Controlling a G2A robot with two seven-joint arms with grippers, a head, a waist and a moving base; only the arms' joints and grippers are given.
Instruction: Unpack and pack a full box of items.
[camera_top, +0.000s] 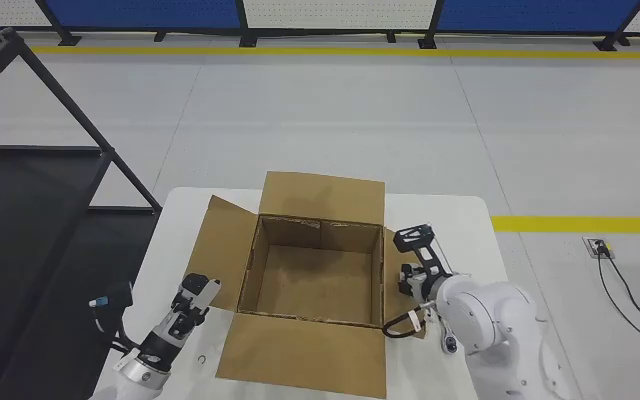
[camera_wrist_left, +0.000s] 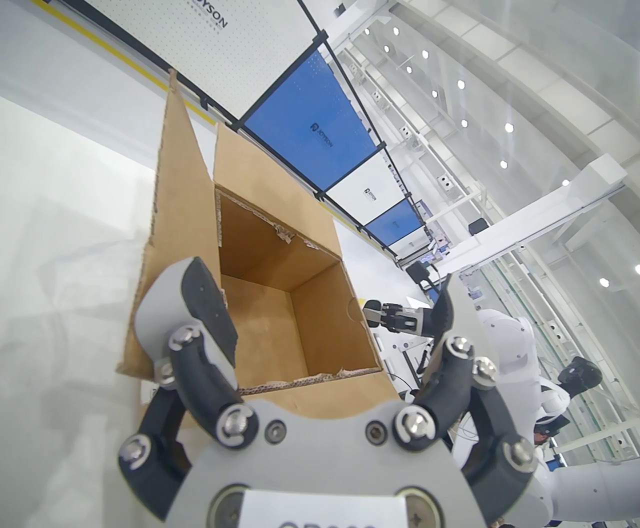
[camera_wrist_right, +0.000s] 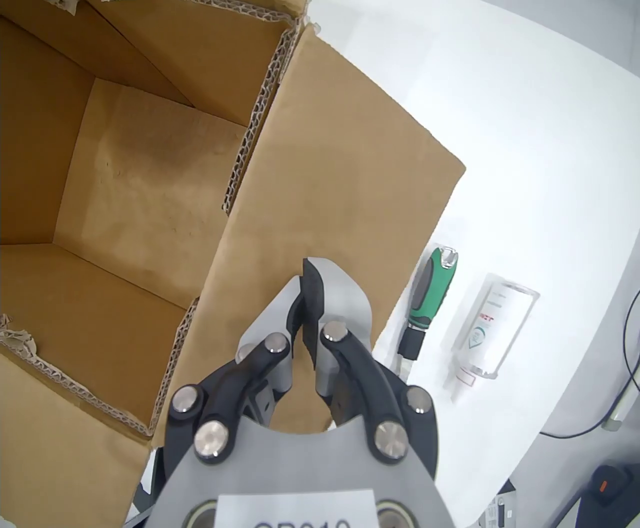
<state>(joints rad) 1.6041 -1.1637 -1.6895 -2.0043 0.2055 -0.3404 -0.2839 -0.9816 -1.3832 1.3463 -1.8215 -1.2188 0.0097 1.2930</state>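
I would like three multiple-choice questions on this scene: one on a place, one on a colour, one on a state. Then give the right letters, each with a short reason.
1. Where does the screwdriver lie, relative to the box?
A. inside it
B. on the table, beside a flap
C. on top of a flap

2. What colour is most of the screwdriver's handle?
A. green
B. red
C. yellow

3. In what state is the right tool?
A. wide open
B. shut on the screwdriver
C. shut, with nothing between its fingers

Answers:
1 B: the right wrist view shows it flat on the white table next to the flap's edge.
2 A: the handle is green, with dark parts.
3 C: its two pads meet above the flap, and the screwdriver lies apart from them.
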